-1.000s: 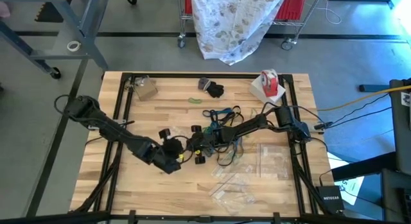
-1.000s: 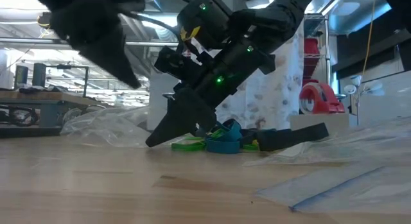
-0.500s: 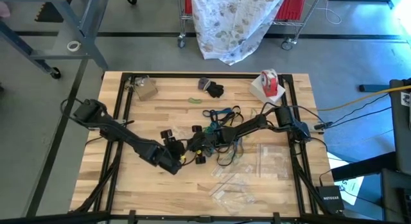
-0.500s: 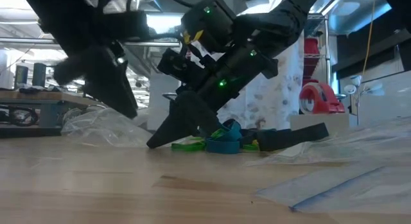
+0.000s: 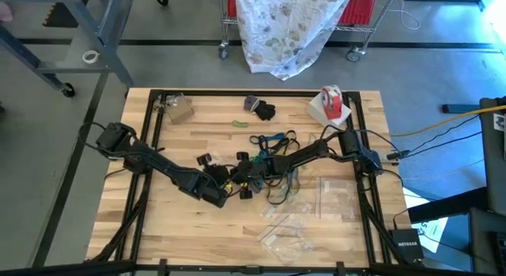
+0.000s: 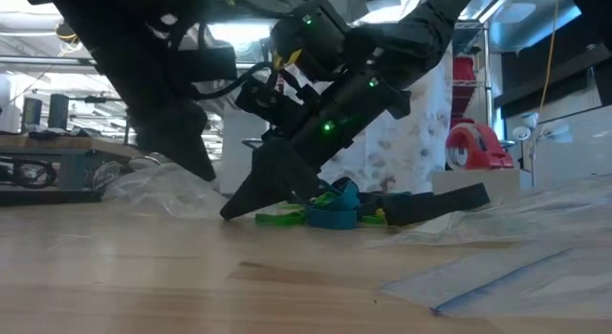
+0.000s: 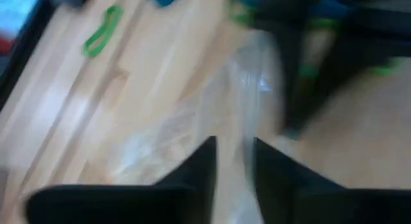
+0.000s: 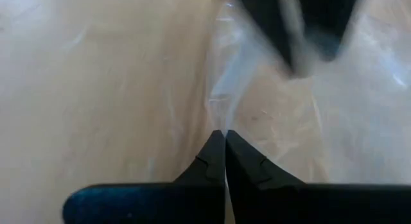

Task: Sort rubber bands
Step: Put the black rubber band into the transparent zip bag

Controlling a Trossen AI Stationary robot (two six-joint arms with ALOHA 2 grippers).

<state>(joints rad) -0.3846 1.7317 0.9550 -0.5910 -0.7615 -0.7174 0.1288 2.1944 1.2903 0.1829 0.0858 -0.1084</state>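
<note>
The rubber bands (image 5: 277,141) lie in a tangled pile of teal, green and black loops mid-table, seen behind the arms in the low view (image 6: 330,210). One green band (image 5: 239,123) lies apart, farther back. My right gripper (image 8: 223,135) is shut on a clear plastic bag (image 8: 257,102) just left of the pile, its tips down at the table (image 6: 232,210). My left gripper (image 7: 235,153) has come in from the left, close to the right one (image 5: 224,197), nearly shut, with the same bag's plastic (image 7: 247,102) between its fingers. My left gripper has a raised fold of the clear bag (image 7: 239,137) between its two fingers, which slant down from the table's left. Blur hides whether one layer or several is held. The rest of the bag lies on the wood. My right gripper pinches a crease of the clear bag (image 8: 220,121) at its fingertips, slanting down from the table's right. The plastic draws up into folds toward the tips, and the bag spreads out over the table beyond them.
More clear plastic bags (image 5: 288,228) lie toward the near right. A red-and-white tape roll (image 5: 332,102) stands at the far right, and small dark objects (image 5: 261,108) and a tan piece (image 5: 178,110) lie along the far edge. Bare wood shows at the near left.
My left gripper has moved down and a little toward the table's far side, beside my right gripper and the bag. My right gripper has kept still, and the pile of bands has not shifted.
</note>
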